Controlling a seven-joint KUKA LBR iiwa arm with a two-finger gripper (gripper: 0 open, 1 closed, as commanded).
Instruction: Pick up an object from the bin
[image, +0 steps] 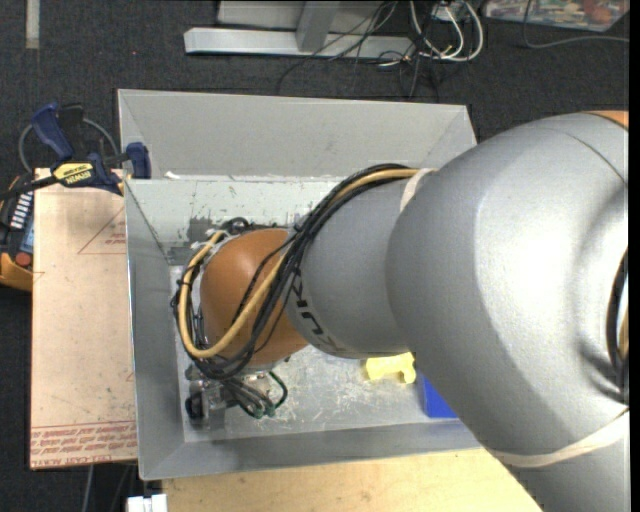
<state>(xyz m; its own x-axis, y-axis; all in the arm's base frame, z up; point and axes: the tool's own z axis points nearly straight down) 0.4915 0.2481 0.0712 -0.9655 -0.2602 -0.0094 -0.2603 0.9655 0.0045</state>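
The grey arm (480, 290) reaches in from the right and covers much of the grey metal bin (300, 140). Its wrist, under the orange cover (240, 285) and looped about with tan and black cables (213, 345), points down into the near left corner. There the claw (205, 403) hangs low, close to the bin's floor and just beside the left wall. It shows as a dark knot of metal under the wrist, and whether it is spread or pressed together I cannot tell. Whatever lies directly beneath it is hidden by the wrist and the cabling.

The loose things that show lie to the right of the claw, well apart from it. A small pale yellow piece (389, 368), blocky with a notch on its near side, rests on the scuffed floor close under the arm's thick barrel. Just to its right and a little nearer, a flat blue piece (436, 399) pokes out from beneath the arm, close to the bin's near wall, the rest of it covered
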